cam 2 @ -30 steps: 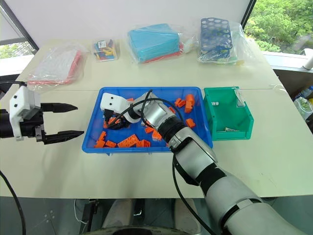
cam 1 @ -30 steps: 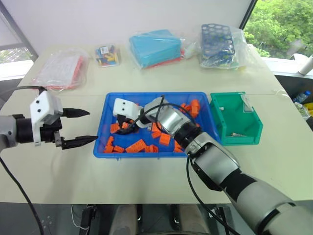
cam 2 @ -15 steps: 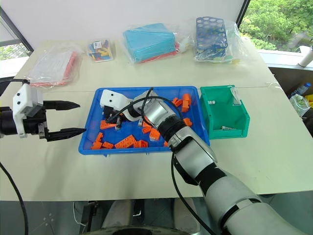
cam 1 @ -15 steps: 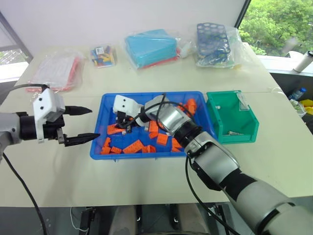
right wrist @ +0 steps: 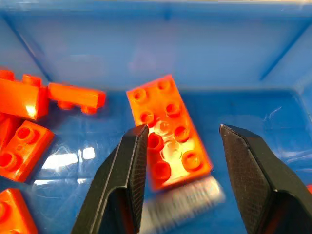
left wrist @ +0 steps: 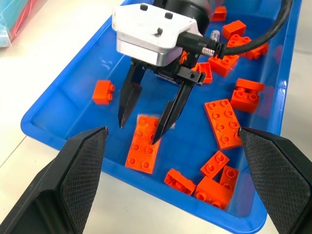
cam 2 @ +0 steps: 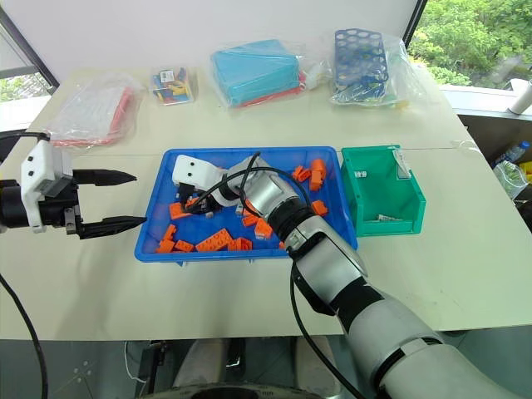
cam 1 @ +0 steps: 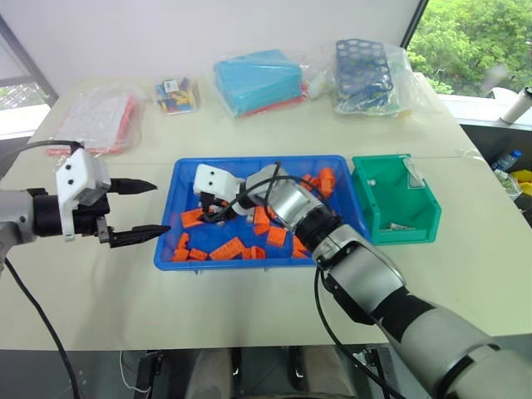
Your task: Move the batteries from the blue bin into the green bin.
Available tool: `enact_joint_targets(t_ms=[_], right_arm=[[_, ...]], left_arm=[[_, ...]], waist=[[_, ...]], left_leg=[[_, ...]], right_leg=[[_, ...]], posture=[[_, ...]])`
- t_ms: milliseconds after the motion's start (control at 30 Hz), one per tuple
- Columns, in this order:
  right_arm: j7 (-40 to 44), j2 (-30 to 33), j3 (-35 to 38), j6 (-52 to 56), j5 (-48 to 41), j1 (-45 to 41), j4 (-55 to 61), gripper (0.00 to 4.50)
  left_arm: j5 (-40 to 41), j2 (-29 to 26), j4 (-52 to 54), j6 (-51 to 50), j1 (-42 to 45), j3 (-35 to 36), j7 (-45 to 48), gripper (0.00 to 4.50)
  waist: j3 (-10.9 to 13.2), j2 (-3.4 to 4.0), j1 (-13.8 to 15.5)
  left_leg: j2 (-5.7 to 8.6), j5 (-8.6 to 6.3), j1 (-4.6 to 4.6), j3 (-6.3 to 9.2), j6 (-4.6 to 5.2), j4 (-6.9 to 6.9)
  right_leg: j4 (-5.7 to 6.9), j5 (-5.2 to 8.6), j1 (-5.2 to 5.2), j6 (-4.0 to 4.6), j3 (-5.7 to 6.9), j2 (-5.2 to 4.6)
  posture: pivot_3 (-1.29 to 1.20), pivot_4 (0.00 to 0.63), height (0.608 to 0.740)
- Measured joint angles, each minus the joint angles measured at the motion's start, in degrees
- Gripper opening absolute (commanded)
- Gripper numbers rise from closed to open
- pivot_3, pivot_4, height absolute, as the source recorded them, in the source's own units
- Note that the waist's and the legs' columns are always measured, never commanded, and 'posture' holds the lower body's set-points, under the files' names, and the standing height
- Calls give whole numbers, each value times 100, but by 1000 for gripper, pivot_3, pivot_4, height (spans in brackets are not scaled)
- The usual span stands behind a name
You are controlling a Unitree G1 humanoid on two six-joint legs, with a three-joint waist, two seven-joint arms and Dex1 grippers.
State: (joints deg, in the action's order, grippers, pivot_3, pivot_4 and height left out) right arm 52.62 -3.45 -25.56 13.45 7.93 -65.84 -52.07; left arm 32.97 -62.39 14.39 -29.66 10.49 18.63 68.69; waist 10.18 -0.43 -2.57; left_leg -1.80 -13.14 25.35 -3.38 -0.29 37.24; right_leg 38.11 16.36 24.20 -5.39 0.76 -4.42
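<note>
While the right gripper (left wrist: 146,129) hangs with jaws spread over an orange brick (right wrist: 168,131) in the blue bin (cam 1: 337,170), a battery (right wrist: 183,202) lies against that brick's near end; grip it alone, then carry it to the green bin (cam 1: 420,212). Left gripper (cam 1: 145,212) idles outside, jaws spread.

no readable text, labels or numbers anywhere

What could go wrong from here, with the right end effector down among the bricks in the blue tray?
1. The right end effector, open, straddles a long orange studded brick with a blurred silvery battery beside it; closing now might pinch the brick instead.
2. The battery lies against that brick, so a finger could nudge it away across the wide shallow blue plastic tray.
3. The small teal-green plastic bin sits well to the side, so a loose grip may drop it.
</note>
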Motion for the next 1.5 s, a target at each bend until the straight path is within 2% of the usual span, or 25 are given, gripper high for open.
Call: enact_joint_targets(t_ms=[367, 500, 600, 667, 767, 833, 933, 1133, 1500], right_arm=[[-57, -47, 30, -194, 91, 4, -96, 2369], [-62, 120, 104, -121, 88, 2, 15, 2369], [44, 697, 510, 639, -97, 8, 858, 2369], [224, 1186, 788, 1447, -284, 164, 1939, 2369], [401, 1643, 884, 2364, -437, 645, 3158, 2369], [396, 1908, 773, 3012, -471, 1279, 3839, 2369], [210, 1892, 652, 3472, -511, 1701, 4083, 2369], [-290, 1508, 650, 3632, -659, 1591, 4191, 2369], [-525, 1464, 583, 3604, -811, 1411, 3914, 2369]], left_arm=[[-38, 1, 0, 32, -4, 0, -17, 4500], [-55, 13, 6, 36, -2, 0, -39, 4500], [-54, 39, 26, 31, -2, -1, -63, 4500], [-54, 50, 40, 31, -2, -8, -64, 4500], [-57, 56, 34, 34, -3, -24, -58, 4500], [-80, 93, 25, 41, 69, -164, -60, 4500], [-112, 191, -6, 53, 201, -396, -50, 4500], [-173, 264, -180, 149, 644, -696, -9, 4500], [-256, 316, -307, 184, 791, -875, 0, 4500]], waist=[[-1, -1, -2], [-1, -1, 12], [1, -6, 55], [-3, -12, 59], [-6, -18, 43], [-6, -17, 22], [-5, -15, -9], [-6, -17, 12], [-6, -18, 16]], left_leg=[[0, 1, 0, 0, -2, 0], [0, 2, 1, 1, -3, 1], [2, 2, 9, 3, -4, 7], [2, 2, 8, 5, -3, 6], [0, 2, 4, 4, -2, 1], [0, 2, 3, 2, -2, 0], [1, 2, 3, -10, -2, 1], [-4, 2, 4, -12, -2, 2], [-4, 2, 4, -10, -2, 5]], right_leg=[[1, 0, 0, 0, 0, 0], [1, 0, 0, 0, 0, -1], [1, 0, 1, 0, 0, -4], [0, 0, 1, 0, 0, -3], [0, 0, 0, 0, 0, -1], [2, 0, 0, 0, 0, 2], [9, 0, 13, 0, -13, 12], [8, 0, 14, 1, -26, 31], [8, 0, 13, 1, -27, 32]], posture=[[0, 150, 737], [0, 150, 737], [0, 150, 737], [0, 150, 737], [0, 150, 737], [0, 150, 737], [0, 150, 737], [0, 150, 737], [0, 150, 737]])
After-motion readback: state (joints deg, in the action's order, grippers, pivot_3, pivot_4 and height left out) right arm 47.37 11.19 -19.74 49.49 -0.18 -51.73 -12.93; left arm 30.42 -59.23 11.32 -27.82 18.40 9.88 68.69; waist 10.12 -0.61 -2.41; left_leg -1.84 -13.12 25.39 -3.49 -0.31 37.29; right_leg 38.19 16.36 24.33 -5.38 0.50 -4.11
